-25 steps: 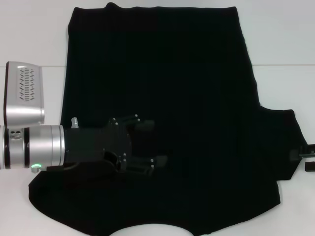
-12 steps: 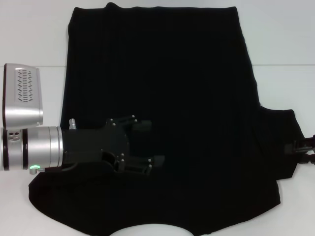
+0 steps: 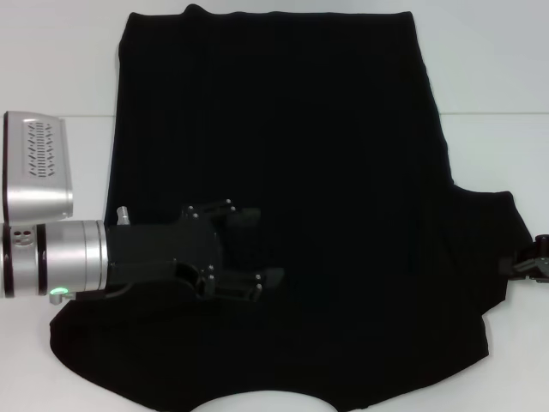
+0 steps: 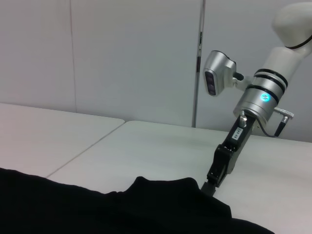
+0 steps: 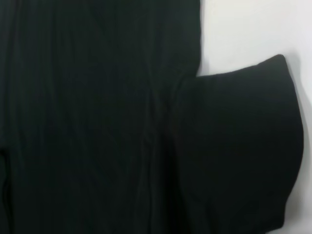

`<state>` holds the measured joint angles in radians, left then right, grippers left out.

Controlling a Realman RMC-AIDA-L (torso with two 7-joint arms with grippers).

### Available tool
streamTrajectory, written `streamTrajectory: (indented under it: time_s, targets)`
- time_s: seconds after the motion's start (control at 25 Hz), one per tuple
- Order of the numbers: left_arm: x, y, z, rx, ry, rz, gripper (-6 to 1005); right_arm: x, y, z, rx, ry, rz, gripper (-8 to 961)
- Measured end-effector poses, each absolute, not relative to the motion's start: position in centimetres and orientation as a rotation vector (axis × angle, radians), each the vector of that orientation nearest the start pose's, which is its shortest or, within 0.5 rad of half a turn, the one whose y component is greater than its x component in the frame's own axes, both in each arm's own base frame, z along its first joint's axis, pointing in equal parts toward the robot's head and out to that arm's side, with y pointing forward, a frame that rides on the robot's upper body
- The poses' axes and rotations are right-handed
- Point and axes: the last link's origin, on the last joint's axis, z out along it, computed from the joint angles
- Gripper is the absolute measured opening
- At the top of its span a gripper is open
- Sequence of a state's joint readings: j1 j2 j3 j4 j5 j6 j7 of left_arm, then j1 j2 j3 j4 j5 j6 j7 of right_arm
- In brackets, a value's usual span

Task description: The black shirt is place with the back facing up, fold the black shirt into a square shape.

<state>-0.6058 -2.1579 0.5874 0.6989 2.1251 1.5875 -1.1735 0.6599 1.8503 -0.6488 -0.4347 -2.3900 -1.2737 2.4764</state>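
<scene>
The black shirt (image 3: 326, 172) lies flat on the white table (image 3: 489, 69), plain side up, with its neck opening at the near edge. My left gripper (image 3: 256, 247) is open and empty, low over the shirt's near left part, pointing right. The right sleeve (image 3: 493, 249) sticks out to the right. My right gripper (image 3: 530, 266) is at that sleeve's outer tip. The left wrist view shows the right gripper (image 4: 208, 186) pointing down at the sleeve's edge (image 4: 180, 190). The right wrist view shows the sleeve (image 5: 243, 146) and the shirt's body (image 5: 97, 122).
A seam between two table tops (image 3: 497, 113) runs across under the shirt. Bare white table lies to the right of the shirt and at the far left. A pale wall (image 4: 122, 58) stands behind the table in the left wrist view.
My left gripper has drawn back a little to the left over the shirt. My right gripper has shifted slightly up along the sleeve's tip.
</scene>
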Motion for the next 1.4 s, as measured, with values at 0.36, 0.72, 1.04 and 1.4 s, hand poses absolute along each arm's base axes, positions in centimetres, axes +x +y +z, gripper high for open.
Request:
streamTrajectory:
  time_s: [0.36,0.72,1.04,1.4]
  targets:
    - [-23.4,33.6,-2.0,-2.784,-0.276,-0.677,944,34.3,36.8,4.9,-1.946,1.967,0.212,117]
    - [-23.2,33.7,-1.9,-2.767,-0.279,-0.706,942,35.9,36.1,6.6,-1.904,1.906,0.311,1]
    - [-23.2,33.5,-1.9,-2.757,-0.286,-0.732,939,36.8,35.9,8.5,-1.885,1.821,0.399,2]
    - [-23.0,33.5,-1.8,-2.745,-0.298,-0.759,934,34.3,38.6,9.2,-1.965,1.675,0.418,4]
